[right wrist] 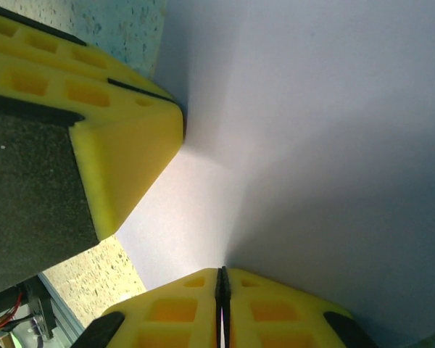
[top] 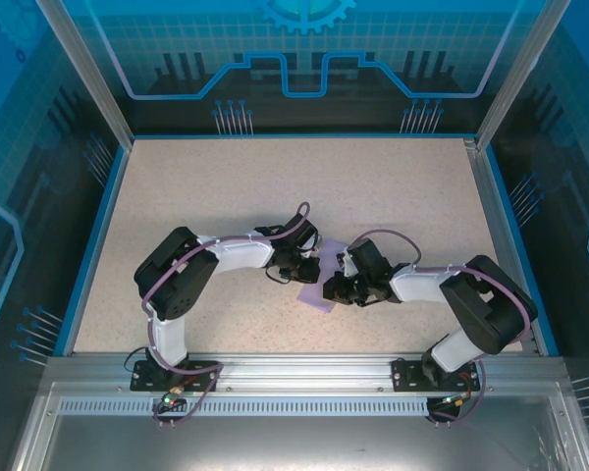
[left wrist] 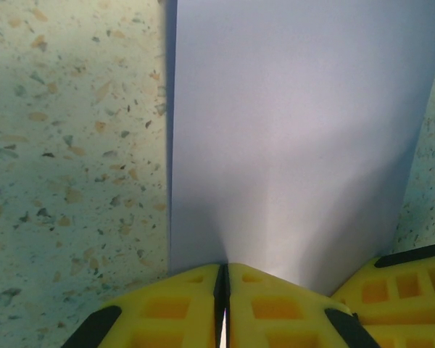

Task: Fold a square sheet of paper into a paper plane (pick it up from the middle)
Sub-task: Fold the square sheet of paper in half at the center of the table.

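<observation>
The square sheet of paper [top: 317,292] is lavender and sits between both grippers near the table's middle front. My left gripper [top: 309,268] is shut on one edge of it; in the left wrist view the yellow jaws [left wrist: 225,270] pinch the sheet [left wrist: 290,130], which rises away from them with a soft crease. My right gripper [top: 340,287] is shut on the sheet too; its jaws [right wrist: 221,275] clamp the paper [right wrist: 319,123] where a fold line runs upward. The left gripper's yellow finger [right wrist: 127,148] shows close by at the upper left of the right wrist view.
The speckled beige tabletop [top: 275,186] stretches behind and to both sides of the arms. Blue walls and a metal frame [top: 294,368] border it. The right gripper's yellow finger [left wrist: 406,286] sits at the lower right corner of the left wrist view.
</observation>
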`<state>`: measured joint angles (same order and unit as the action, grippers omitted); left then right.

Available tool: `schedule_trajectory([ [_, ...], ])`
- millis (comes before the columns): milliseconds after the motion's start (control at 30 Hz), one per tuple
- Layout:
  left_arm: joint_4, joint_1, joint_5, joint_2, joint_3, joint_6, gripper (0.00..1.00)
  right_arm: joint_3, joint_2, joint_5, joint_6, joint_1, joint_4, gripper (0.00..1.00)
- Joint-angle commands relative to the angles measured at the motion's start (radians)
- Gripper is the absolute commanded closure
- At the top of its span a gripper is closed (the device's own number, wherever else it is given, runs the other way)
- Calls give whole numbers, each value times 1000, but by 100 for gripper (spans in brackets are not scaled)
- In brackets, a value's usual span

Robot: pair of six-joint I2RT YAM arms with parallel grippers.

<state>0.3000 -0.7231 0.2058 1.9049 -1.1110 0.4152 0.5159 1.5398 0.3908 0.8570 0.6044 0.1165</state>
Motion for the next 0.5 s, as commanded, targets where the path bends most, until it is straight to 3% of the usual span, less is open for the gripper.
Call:
schedule_trajectory([
  [0,160,-6,-71,89,42,-25,88,-57,-27,11,-41,14,-119,89],
  [200,170,-7,-75,91,39,-29,87,-104,-89,-22,-60,17,-205,89],
  [467,172,-8,-65,88,30,-23,88,-65,-220,-36,-14,47,-175,89],
])
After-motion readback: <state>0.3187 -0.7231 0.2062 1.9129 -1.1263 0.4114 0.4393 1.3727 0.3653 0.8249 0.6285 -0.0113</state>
